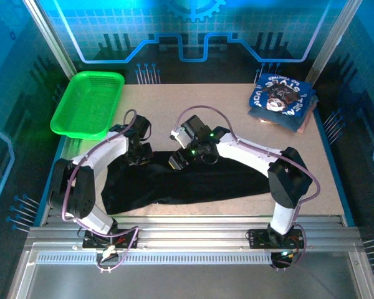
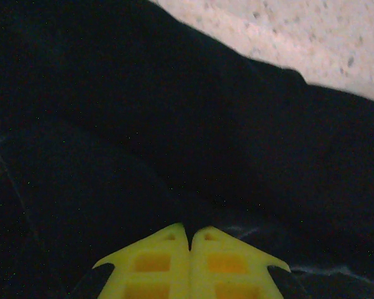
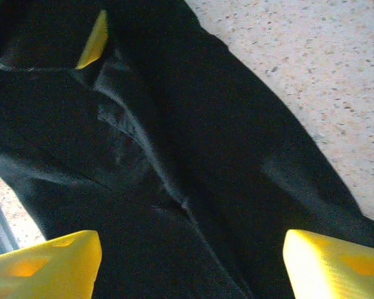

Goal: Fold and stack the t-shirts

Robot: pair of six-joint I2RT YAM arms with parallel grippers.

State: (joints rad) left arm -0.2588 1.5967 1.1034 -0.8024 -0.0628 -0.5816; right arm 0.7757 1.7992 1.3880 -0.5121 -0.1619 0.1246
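Your left gripper was clamped on the black t-shirt; your right gripper hung spread apart above it; blue t-shirts sat at two o'clock.

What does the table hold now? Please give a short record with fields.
shirt in work: large black soft fabric t-shirt, lying rumpled near the front edge
stack: folded blue t-shirts, far right corner
basket: green plastic basket, far left
left claw: shut, over the black fabric
right claw: open above the shirt
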